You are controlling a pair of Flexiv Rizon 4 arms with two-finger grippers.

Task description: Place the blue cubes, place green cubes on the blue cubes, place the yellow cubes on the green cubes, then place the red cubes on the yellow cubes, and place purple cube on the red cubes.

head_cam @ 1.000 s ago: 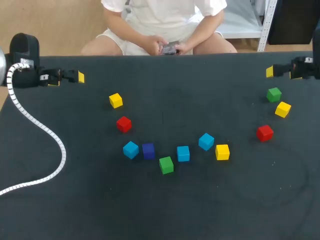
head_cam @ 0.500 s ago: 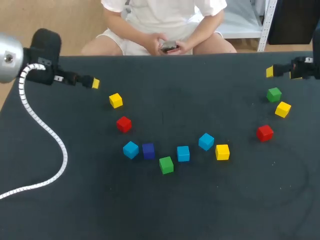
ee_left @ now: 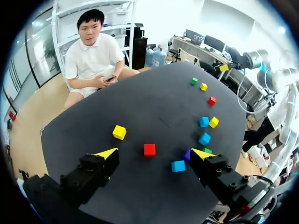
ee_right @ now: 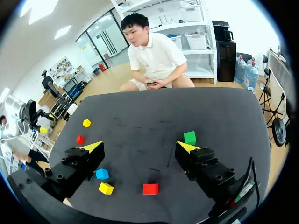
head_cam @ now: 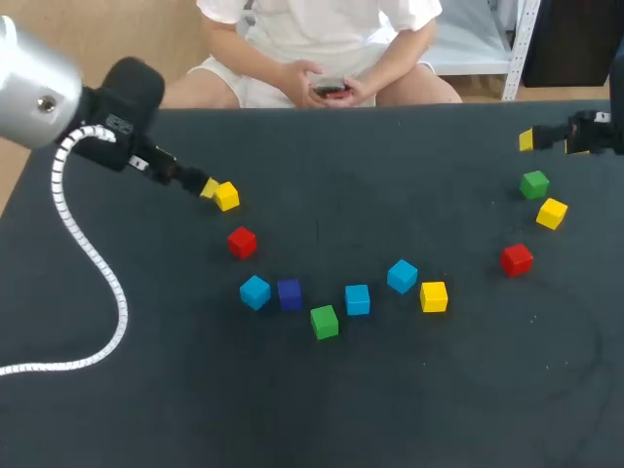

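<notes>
Left hand [ee_left: 155,154] is seen released just beside a yellow cube [head_cam: 226,196], three blue cubes [head_cam: 254,292] are spread unstacked on the bench [head_cam: 322,409] near the purple cube [head_cam: 289,293], and right hand [ee_right: 139,145] is seen released near a green cube [head_cam: 533,183].

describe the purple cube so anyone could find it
In the head view, a curved row of six cubes runs across the middle of the table. The purple cube is second from its left end, beside a blue cube, and is the darkest cube there.
</notes>
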